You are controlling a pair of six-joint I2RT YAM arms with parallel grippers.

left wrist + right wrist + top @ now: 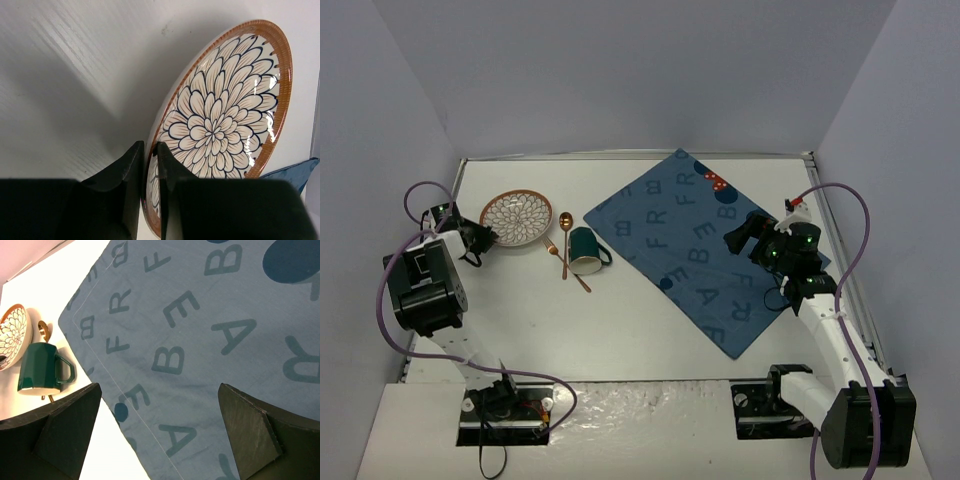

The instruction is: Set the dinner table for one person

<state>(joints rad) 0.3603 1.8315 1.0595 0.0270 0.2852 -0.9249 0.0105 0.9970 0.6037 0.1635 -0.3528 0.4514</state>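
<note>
Quick status from my end. The white dinner table fills the whole floor of the booth, with both arms at its near edge and everything else sitting on it.

Count so far: 1 plate with a flower pattern and brown rim at the far left, 1 dark green mug to its right, and 2 copper-coloured utensils between them. 1 is a spoon. The other utensil crosses it at a slant, and it's a fork. There's also 1 blue mat printed with letters, lying at an angle across the right half.

The left gripper is at the plate's near-left edge, its 2 fingers squeezed narrow with the rim pinched between them. The right gripper hangs over the mat with its jaws spread wide, nothing in them.
</note>
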